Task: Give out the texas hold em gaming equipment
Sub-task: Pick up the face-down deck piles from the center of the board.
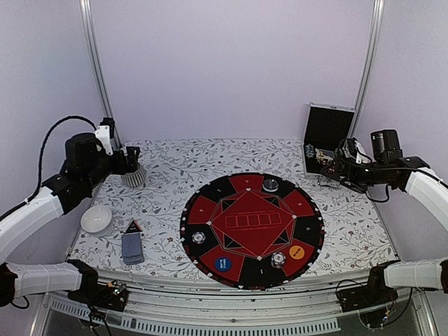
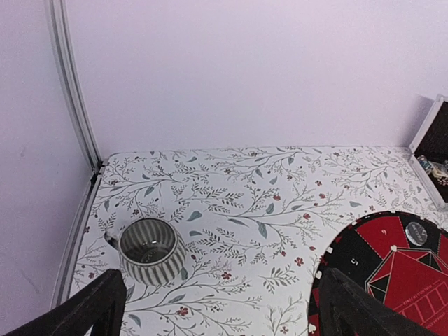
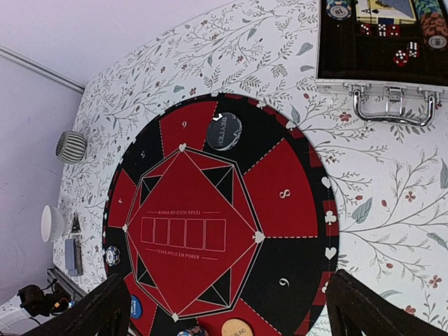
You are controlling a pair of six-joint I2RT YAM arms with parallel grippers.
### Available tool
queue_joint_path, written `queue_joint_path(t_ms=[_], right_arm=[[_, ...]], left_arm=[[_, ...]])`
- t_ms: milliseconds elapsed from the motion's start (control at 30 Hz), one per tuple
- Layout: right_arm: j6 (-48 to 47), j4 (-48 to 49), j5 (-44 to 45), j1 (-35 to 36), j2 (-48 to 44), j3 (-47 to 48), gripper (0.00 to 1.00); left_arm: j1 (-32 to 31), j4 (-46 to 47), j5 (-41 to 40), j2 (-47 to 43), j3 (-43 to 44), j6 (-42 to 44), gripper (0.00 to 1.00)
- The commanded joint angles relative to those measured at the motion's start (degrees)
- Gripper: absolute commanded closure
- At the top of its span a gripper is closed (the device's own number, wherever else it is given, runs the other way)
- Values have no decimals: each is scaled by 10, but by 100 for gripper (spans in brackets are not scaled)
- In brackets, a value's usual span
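One blue disc (image 1: pixel 222 264), one orange disc (image 1: pixel 297 252), two striped chips (image 1: pixel 199 237) (image 1: pixel 278 259) on mat (image 1: pixel 252 224).

Left arm (image 1: pixel 31 213), right arm (image 1: pixel 427 189), jaws spread wide

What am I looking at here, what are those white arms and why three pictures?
Two robot arms are bolted side by side at the near edge: the left arm and the right arm. The wide picture comes from a fixed camera above and behind them. The other two come from a camera on each wrist, with its dark jaws at the bottom corners. On the flowered cloth lie a round poker mat with striped chips, a blue disc and an orange disc, plus a ribbed cup, a white bowl, cards and an open case. Both arms' jaws are open and hold nothing.
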Motion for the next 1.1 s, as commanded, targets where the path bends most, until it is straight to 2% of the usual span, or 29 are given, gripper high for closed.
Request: queue_joint_path(t_ms=[0,600,1067], right_arm=[[25,18,-17,-1,-22,-32,1],[18,27,9,-1,-37,-40,1],[26,81,97,-1,-51,-15,1]], left_arm=[[10,31,15,-5,-3,8,2],[54,33,10,21,-6,6,2],[67,65,8,11,-29,34,2]])
